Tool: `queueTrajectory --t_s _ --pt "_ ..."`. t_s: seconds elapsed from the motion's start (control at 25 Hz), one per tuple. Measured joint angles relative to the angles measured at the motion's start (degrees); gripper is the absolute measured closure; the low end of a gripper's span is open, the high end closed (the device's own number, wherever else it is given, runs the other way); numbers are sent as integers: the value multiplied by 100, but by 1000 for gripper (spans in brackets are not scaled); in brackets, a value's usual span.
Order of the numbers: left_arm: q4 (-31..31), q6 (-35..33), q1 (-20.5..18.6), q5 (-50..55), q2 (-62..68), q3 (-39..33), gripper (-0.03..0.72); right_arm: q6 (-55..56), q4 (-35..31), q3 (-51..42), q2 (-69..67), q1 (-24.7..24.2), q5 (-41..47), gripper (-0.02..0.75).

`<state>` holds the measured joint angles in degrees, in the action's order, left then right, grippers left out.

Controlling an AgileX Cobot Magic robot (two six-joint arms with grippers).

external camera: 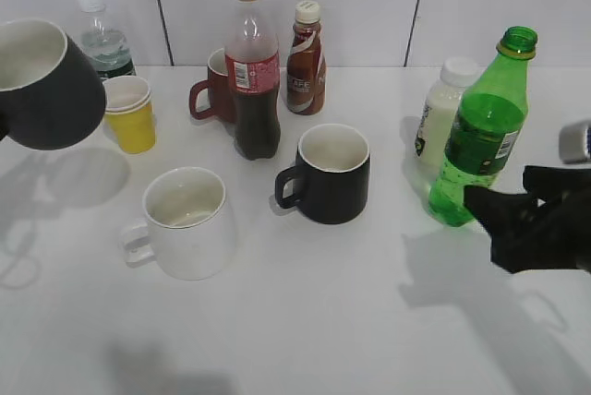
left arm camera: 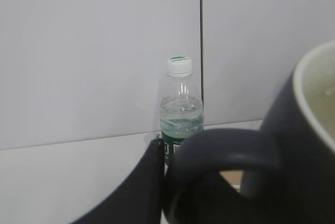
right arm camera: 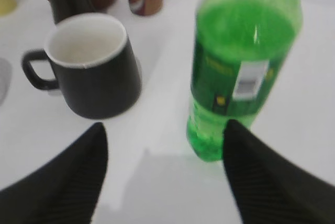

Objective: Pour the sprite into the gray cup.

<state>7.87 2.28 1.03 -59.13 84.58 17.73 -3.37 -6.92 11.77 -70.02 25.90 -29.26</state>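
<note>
Nearest us, the right end effector (right arm camera: 162,171) hangs with jaws spread just before the tall translucent green plastic bottle (external camera: 482,132), upright on the white tabletop (external camera: 323,321); beside it stands a glossy black mug (external camera: 328,173); far left, the left end effector grips the squat dark gray matte mug (external camera: 42,81) aloft by its handle; behind it stands a clear water bottle (left arm camera: 180,109).

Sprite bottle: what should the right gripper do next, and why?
Probably ease the right gripper forward around the sprite bottle, then close. Its jaws are open and short of the bottle, which stands upright and capped, while the left gripper already holds the gray cup raised.
</note>
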Motion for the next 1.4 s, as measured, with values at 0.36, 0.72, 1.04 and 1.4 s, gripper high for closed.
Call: queueTrajectory --t_s 0.36,0.72,1.04,1.4 --pt "355 42 0 2 0 0 620 -33 -1351 -33 -1895 0 -2825 74" --pt "461 48 0 -32 0 0 620 260 -1351 1066 -3683 0 -3229 89" --pt "777 53 126 24 -22 0 620 -1051 -1820 1101 -3705 2 -3508 359" --pt "906 53 1805 3301 -743 1011 620 -4053 -1443 1298 -1523 9 -1461 359"
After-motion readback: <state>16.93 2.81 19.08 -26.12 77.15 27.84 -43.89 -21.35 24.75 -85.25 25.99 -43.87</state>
